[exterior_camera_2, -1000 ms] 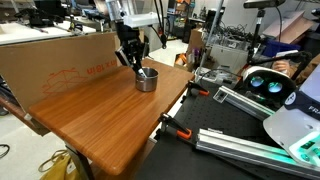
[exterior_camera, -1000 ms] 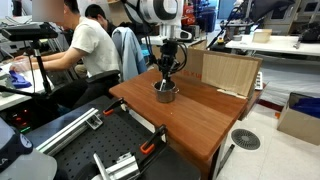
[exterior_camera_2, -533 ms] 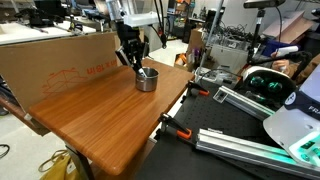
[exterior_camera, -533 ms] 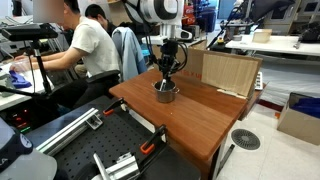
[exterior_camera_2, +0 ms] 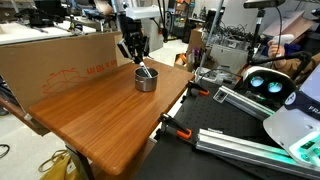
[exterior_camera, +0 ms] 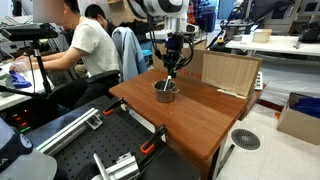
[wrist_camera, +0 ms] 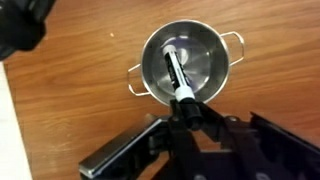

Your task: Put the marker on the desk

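Note:
The marker (wrist_camera: 177, 75), whitish-grey with a dark end, hangs from my gripper (wrist_camera: 190, 112), which is shut on that dark end. Its lower tip points into the small metal cup (wrist_camera: 185, 60) with two handles, directly below the jaws. In both exterior views my gripper (exterior_camera: 172, 62) (exterior_camera_2: 133, 52) is raised above the cup (exterior_camera: 165, 93) (exterior_camera_2: 147, 80), with the marker (exterior_camera: 170, 77) (exterior_camera_2: 143, 68) slanting down towards the cup's rim. The cup stands on the reddish-brown desk (exterior_camera: 205, 120) (exterior_camera_2: 100, 115) near its far end.
A big cardboard box (exterior_camera: 228, 70) (exterior_camera_2: 50, 60) stands along the desk's edge behind the cup. A person (exterior_camera: 90, 45) sits at a nearby table. A black railed bench (exterior_camera: 95, 150) and orange-handled clamps (exterior_camera_2: 178, 130) sit at the desk's side.
My gripper has risen from the cup with the marker in it, so the marker now stands higher out of the cup. The cup has not moved.

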`<action>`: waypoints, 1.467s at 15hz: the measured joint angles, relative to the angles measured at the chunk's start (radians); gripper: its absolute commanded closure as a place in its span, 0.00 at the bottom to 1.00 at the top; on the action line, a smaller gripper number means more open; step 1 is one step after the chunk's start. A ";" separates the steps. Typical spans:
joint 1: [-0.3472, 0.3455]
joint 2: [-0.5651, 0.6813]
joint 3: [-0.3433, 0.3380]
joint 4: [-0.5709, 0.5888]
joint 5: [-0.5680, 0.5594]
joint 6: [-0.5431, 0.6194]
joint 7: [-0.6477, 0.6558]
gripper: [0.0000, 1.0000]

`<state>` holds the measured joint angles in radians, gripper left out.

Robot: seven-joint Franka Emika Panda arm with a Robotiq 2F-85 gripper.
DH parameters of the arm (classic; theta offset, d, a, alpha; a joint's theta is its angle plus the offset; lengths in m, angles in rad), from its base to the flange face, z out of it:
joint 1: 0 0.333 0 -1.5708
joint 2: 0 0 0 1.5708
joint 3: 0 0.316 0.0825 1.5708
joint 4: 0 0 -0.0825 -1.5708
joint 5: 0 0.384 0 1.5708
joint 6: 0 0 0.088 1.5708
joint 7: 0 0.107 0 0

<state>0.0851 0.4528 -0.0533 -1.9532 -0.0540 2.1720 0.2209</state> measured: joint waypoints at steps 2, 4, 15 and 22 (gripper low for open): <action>-0.004 -0.029 -0.011 0.000 0.000 -0.012 0.005 0.95; -0.012 -0.065 -0.026 -0.002 0.000 -0.025 0.014 0.95; -0.178 -0.238 -0.069 -0.117 0.058 -0.029 -0.048 0.95; -0.228 -0.163 -0.076 -0.148 0.110 0.017 -0.096 0.95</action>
<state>-0.1430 0.2899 -0.1292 -2.1011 0.0556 2.1890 0.1249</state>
